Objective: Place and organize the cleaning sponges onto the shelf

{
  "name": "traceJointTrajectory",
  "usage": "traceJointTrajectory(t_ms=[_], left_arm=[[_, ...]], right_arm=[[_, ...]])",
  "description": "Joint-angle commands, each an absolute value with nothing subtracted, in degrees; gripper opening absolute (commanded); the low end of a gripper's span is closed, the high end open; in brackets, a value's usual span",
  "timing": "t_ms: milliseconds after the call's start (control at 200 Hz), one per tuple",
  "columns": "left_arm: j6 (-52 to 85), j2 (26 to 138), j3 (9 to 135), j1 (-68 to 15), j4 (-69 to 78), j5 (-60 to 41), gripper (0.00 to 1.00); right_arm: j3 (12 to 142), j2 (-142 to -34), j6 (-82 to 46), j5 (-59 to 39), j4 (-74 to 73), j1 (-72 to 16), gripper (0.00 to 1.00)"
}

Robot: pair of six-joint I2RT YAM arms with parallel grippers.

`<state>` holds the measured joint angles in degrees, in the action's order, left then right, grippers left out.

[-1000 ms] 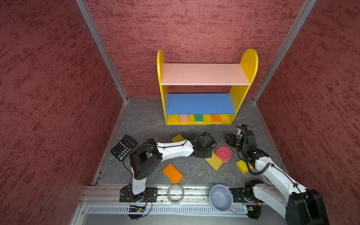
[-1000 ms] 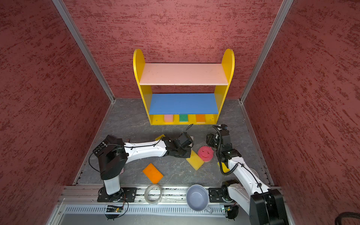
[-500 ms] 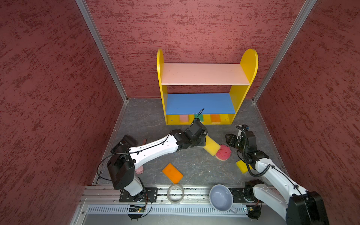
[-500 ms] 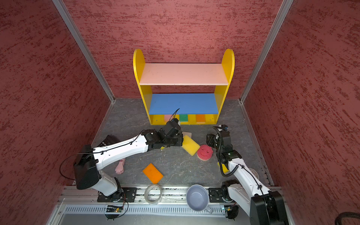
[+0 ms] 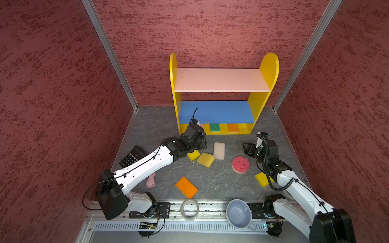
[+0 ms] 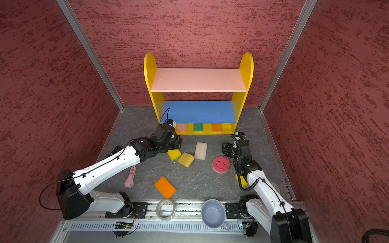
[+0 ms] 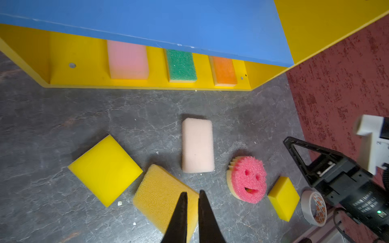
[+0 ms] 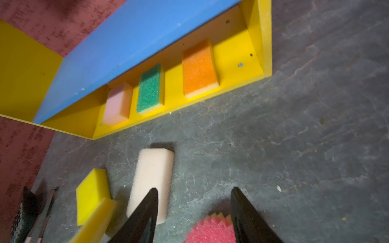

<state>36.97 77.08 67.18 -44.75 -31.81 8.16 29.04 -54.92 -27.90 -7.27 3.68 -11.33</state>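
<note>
Shelved, bottom tier of shelf (image 5: 221,80): pink sponge (image 6: 182,127), green sponge (image 5: 214,127), orange sponge (image 5: 232,128) | floor, unshelved: six loose sponges (image 5: 205,159), middle to near right | left gripper (image 7: 191,194): pinched shut, empty | right gripper (image 8: 194,189): half-wide, empty, just beside smiley sponge (image 5: 240,164)

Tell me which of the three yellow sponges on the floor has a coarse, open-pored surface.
The duller yellow foam sponge next to the pale rectangular sponge; the two other yellow sponges are bright and smooth.
</note>
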Motion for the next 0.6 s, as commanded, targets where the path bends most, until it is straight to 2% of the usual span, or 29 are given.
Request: traceJointTrajectory(t_ms=[0,281,596], left_arm=[[34.5,74.9,67.2,-42.5,-32.6,9.3,0.14],[26.6,73.5,70.5,-38.0,-35.0,8.3,0.14],[18.2,74.7,73.1,-36.7,-37.6,6.8,0.14]], right_arm=[[32.8,-54.1,-26.0,-9.0,1.4,-13.5,0.57],[39.7,-58.0,-24.6,-3.2,1.7,-28.0,0.62],[45.8,-60.7,-25.6,-5.6,3.1,-30.8,0.73]])
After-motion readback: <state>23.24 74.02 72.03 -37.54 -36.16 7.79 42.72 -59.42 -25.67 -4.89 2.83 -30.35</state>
